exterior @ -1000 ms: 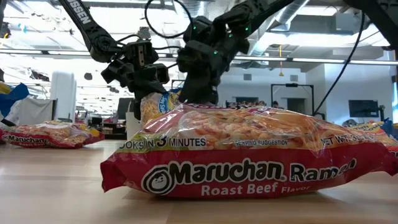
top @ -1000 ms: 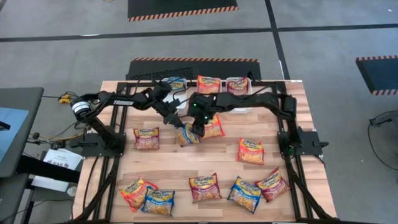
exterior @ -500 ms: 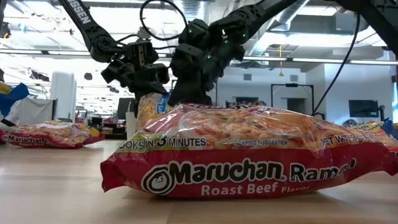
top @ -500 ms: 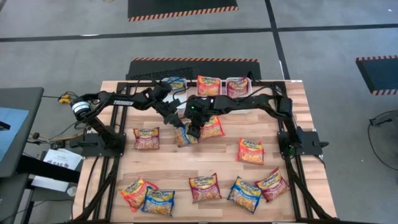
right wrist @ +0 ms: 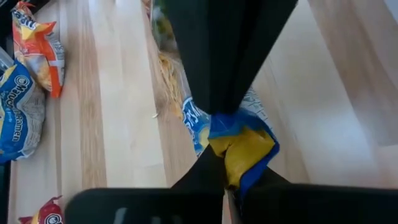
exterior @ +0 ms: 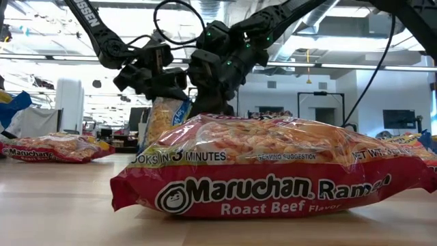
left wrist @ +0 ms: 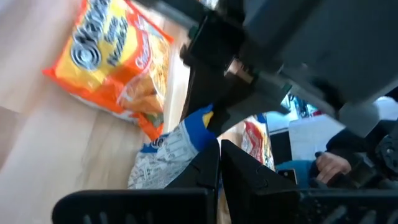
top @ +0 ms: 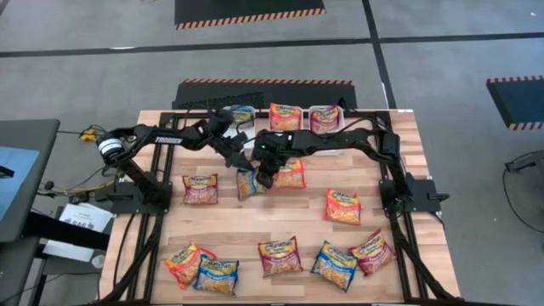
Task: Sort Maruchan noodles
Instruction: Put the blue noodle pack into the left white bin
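Where the two arms meet over the middle of the tabletop point(top: 238, 225), a blue noodle packet point(top: 247, 183) hangs off the wood, pinched from both sides: the left end effector point(top: 240, 167) is clamped on one edge of it, and the right end effector point(top: 265, 177) has its fingers closed tight on the blue and yellow corner, which shows crumpled between them in the right wrist view point(right wrist: 239, 146). From table height the same packet point(exterior: 166, 117) stands nearly on end beneath the two dark wrists. Just beside it, under the right arm, lies an orange-red packet point(top: 291, 174), and a dark red packet point(top: 201, 189) lies to its other side, near the left arm's base. Another orange-red packet point(top: 343, 206) rests well apart toward the right arm's base. Along the near edge sits a row of five more, among them a dark red one point(top: 280, 255) whose label reads Roast Beef up close point(exterior: 273, 167). At the far edge, white trays point(top: 325, 110) hold one packet each.
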### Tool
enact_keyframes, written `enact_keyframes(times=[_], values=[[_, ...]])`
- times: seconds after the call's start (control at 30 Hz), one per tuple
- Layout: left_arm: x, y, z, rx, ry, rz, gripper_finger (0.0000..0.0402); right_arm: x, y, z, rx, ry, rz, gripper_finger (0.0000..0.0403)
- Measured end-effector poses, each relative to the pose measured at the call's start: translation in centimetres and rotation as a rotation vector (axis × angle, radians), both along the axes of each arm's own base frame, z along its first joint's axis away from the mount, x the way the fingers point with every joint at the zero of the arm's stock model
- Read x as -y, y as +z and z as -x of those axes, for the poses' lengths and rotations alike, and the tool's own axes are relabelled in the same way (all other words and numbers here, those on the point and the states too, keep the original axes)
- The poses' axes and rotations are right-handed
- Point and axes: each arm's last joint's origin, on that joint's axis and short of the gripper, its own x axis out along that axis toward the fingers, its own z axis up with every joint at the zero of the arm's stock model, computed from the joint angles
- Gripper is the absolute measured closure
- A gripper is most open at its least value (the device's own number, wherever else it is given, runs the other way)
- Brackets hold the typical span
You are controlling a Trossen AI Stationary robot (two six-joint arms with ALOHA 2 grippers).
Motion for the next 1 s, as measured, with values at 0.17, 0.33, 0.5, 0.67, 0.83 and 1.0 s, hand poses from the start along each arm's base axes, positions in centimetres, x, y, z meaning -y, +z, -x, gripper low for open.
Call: enact_keyframes(times=[0.17, 0.33, 0.5, 0.67, 0.83, 1.0], values=[[-0.9, 1.2, 0.9, 0.030, 0.052, 0.000, 0.0401, 0.3, 0.3, 0.3, -0.009, -0.009, 0.000, 0.0397], [-1.4, 4.2, 2.4, 0.110, 0.100, -0.055, 0.0401, 1.1, 2.5, 1.1, 0.040, -0.024, 0.017, 0.0397], [-1.3, 7.6, 4.3, 0.195, 0.177, -0.129, 0.0401, 2.6, 5.9, 1.7, 0.121, -0.030, 0.075, 0.0398], [-0.8, 10.9, 6.6, 0.281, 0.285, -0.224, 0.0401, 4.6, 9.6, 2.1, 0.187, -0.037, 0.158, 0.0398], [0.1, 13.8, 8.9, 0.365, 0.403, -0.327, 0.0401, 7.2, 12.0, 2.9, 0.198, -0.048, 0.335, 0.0398], [0.9, 15.5, 10.5, 0.418, 0.501, -0.396, 0.0401, 10.2, 14.6, 3.9, 0.248, -0.071, 0.491, 0.0398]])
